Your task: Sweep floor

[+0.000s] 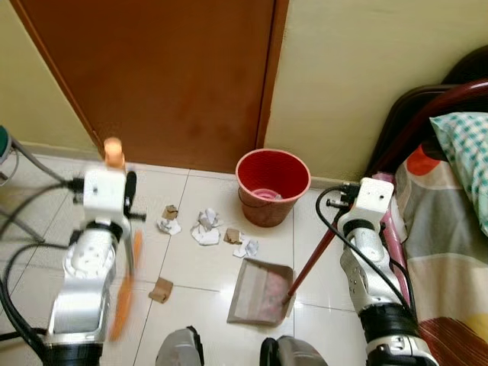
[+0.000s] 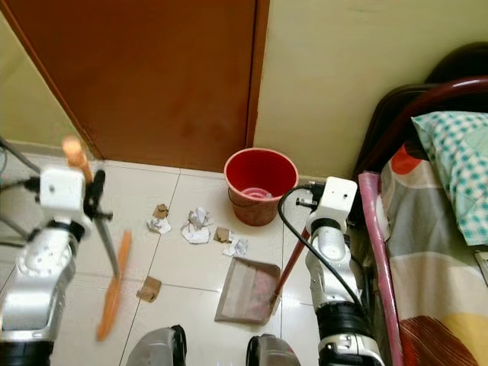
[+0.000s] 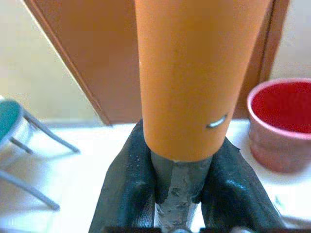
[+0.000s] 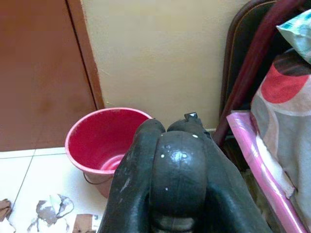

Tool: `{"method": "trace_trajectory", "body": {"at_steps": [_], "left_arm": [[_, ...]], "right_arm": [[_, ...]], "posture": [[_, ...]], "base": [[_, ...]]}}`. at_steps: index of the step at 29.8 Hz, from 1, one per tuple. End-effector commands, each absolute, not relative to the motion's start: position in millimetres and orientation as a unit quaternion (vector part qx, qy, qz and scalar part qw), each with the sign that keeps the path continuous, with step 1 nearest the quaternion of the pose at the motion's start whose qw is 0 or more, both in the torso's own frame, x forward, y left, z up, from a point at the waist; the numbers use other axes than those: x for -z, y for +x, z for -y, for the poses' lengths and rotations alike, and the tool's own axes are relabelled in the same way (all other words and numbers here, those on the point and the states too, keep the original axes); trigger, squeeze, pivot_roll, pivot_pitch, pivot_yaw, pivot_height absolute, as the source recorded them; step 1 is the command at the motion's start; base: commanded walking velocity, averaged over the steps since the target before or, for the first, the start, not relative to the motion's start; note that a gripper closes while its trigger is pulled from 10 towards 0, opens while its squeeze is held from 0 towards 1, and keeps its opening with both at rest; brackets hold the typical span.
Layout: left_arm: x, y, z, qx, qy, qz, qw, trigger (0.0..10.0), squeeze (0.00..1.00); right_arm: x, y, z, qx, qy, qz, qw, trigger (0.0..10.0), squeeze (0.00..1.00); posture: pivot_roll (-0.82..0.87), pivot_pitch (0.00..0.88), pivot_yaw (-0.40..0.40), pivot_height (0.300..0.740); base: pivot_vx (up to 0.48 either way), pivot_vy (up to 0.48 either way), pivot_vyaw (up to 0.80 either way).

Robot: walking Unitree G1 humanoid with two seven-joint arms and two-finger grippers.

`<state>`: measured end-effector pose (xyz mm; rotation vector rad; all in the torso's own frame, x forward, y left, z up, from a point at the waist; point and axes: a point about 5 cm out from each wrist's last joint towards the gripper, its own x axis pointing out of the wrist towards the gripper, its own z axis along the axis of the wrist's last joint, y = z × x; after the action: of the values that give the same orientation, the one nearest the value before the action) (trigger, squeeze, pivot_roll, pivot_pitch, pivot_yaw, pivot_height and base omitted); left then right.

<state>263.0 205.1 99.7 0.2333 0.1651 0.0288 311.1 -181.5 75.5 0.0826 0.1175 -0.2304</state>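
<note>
Left gripper (image 3: 177,194) jaws clenched on the broom (image 1: 122,293): smooth orange plastic grip sleeve over a grey metal shaft, orange head blurred low by the left arm. Right gripper (image 4: 177,160) jaws clenched on the dustpan handle (image 1: 309,263), a thin red rod with a rounded black end cap between the black fingers (image 4: 131,179). Dustpan (image 1: 259,293) is flat, grey-brown, wedge-shaped, sitting on the floor (image 1: 206,263) in front of the robot's feet.

Litter: crumpled white paper wads (image 1: 206,227) and torn brown cardboard scraps (image 1: 161,290), spread between broom and dustpan, just beyond the pan's mouth. Red plastic bucket (image 1: 272,187), round, tapered, stands against the wall beside the door.

Floor is glossy white tile with thin grout lines. Brown wooden door (image 1: 168,76), pale yellow walls. Bed (image 1: 450,221) at right with dark curved frame, patterned sheet, checked teal pillow. Metal-legged stool (image 3: 19,141) with green seat at left.
</note>
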Motion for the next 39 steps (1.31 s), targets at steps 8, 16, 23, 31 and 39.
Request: {"method": "trace_trajectory", "body": {"at_steps": [8, 16, 23, 31, 39], "left_arm": [[-112.5, 277.5, -150.5, 0.098, 0.070, -0.033, 0.992, 10.0, 0.00], [-121.2, 273.7, -110.0, 0.208, 0.057, -0.011, 0.976, 10.0, 0.00], [-130.1, 267.5, -87.7, 0.264, 0.043, -0.005, 0.964, 10.0, 0.00], [-132.7, 261.4, -76.9, 0.272, 0.005, -0.002, 0.962, 10.0, 0.00], [-145.8, 273.6, -72.2, 0.260, -0.078, -0.004, 0.962, 10.0, 0.00]], "right_arm": [[-81.6, 316.7, 176.4, 0.112, 0.048, -0.046, 0.991, 10.0, 0.00], [-83.4, 321.5, 171.1, 0.107, 0.047, -0.045, 0.992, 10.0, 0.00], [-89.3, 325.0, 167.7, 0.095, 0.031, -0.035, 0.994, 10.0, 0.00], [-69.4, 318.3, 172.1, 0.102, -0.003, -0.091, 0.991, 10.0, 0.00], [-63.9, 317.0, 170.0, 0.090, 0.003, -0.100, 0.991, 10.0, 0.00]], "posture": [[0.06, 0.132, -0.012, 0.740], [0.04, 0.150, -0.017, 0.740], [0.02, 0.184, -0.041, 0.740], [0.01, 0.172, -0.050, 0.740], [0.00, 0.163, -0.048, 0.740]], "base": [[0.000, 0.000, 0.00], [0.000, 0.000, 0.00], [0.000, 0.000, 0.00], [0.000, 0.000, 0.00], [0.000, 0.000, 0.00]]}}
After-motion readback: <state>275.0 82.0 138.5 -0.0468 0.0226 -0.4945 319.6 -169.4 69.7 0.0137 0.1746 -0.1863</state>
